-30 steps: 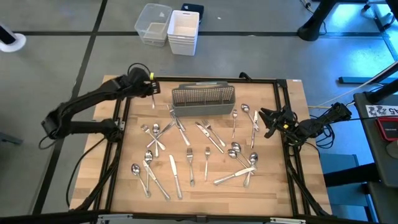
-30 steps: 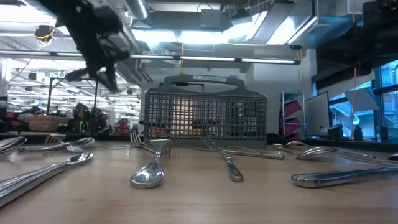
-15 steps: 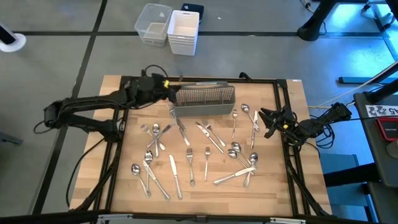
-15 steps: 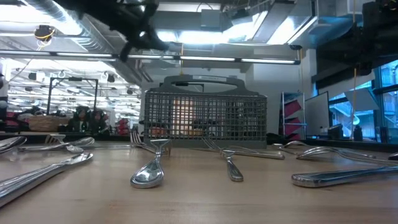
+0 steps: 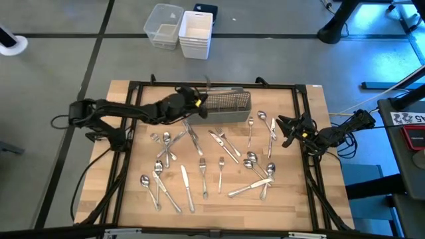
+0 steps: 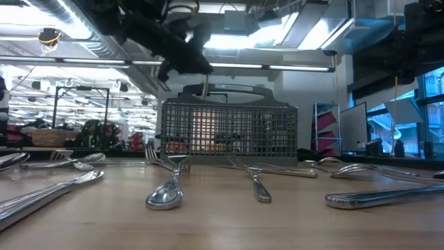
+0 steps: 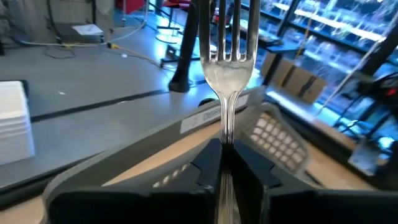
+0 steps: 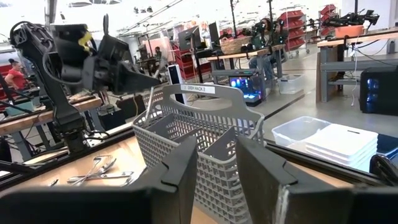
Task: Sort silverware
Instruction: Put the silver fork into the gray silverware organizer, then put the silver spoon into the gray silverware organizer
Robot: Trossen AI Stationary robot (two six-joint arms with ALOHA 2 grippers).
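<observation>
My left gripper [image 5: 200, 100] is shut on a silver fork [image 7: 227, 68] above the left end of the grey wire-mesh caddy [image 5: 218, 106], which stands on the table's far side. The fork's tines [image 7: 229, 31] point up. Its handle [image 6: 205, 85] hangs toward the caddy's top. Several spoons, forks and knives [image 5: 212, 159] lie flat on the wooden table in front of the caddy. My right gripper [image 5: 281, 129] waits at the table's right edge, open, with nothing between its fingers [image 8: 180, 180]. My left gripper pinches the fork's handle [image 7: 227, 134], just below the neck, between its two fingers. The fingers come almost level from the table's left and lie across the fork. The fork stands roughly upright, tines up, lifted clear, its lower end just over the caddy.
A black frame rail [image 5: 126, 139] runs round the table. Two white bins [image 5: 180, 30] stand on the floor beyond the far edge. The caddy's arched carrying handle [image 8: 205, 93] rises over its compartments. Bare wood shows along the table's near edge [image 5: 219, 202].
My left gripper has swung from the table's far left corner toward the right, ending over the caddy's left end, rolling its wrist on the way. The fork has gone with it, clear of the table, and now stands over the caddy.
</observation>
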